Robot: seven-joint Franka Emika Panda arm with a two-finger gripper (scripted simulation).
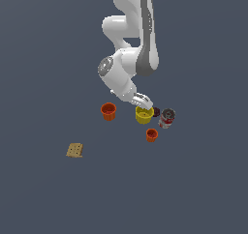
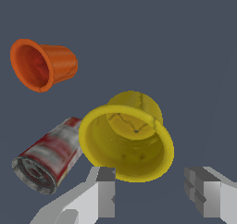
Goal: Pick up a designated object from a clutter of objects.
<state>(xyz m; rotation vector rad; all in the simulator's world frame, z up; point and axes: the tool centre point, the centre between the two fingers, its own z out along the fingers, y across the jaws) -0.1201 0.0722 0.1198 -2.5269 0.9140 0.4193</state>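
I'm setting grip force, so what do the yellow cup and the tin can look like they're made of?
Yellow cup: looks like matte plastic, uniform colour with no gloss; faint crack-like lines inside, so glazed ceramic is possible.
Tin can: looks like metal, with a grey ringed end and a red-and-white label wrap.
It's a render, so both are guesses from texture.

Matt yellow cup [image 2: 126, 142] (crackled inside); tin can [image 2: 48, 156] looks like worn metal.
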